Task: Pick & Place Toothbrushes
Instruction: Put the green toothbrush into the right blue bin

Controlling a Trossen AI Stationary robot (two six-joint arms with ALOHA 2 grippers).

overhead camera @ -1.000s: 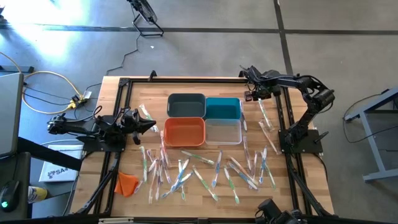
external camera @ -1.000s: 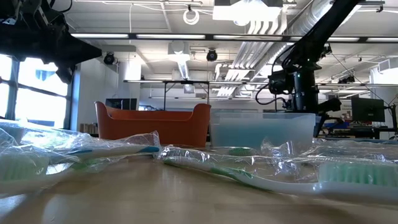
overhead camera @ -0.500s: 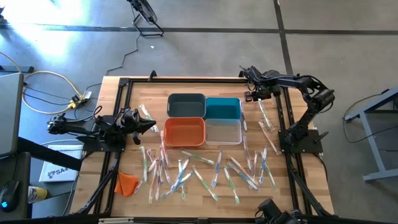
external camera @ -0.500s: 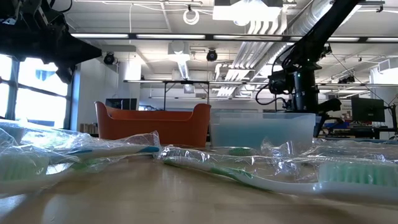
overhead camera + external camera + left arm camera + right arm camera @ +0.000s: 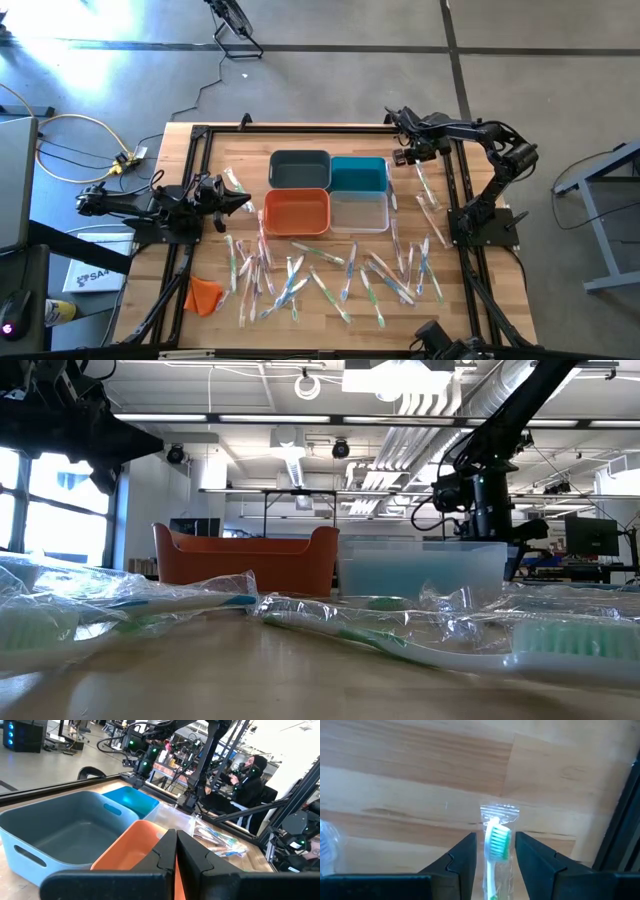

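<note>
Several wrapped toothbrushes lie scattered on the wooden table's near half, and a few more lie along its right side. My right gripper points down at the far right, just past the teal bin. It is open, with one finger on either side of a green-bristled toothbrush's head that lies in its clear wrapper on the wood, a gap showing on both sides. In the low view the clear bin hides its fingertips. My left gripper waits shut at the table's left edge, pointing level toward the bins.
Four bins stand in a block at the table's middle: dark grey, teal, orange and clear. An orange cloth lump lies near the front left. The black frame rail runs close beside my right gripper. A seated person shows beyond the table.
</note>
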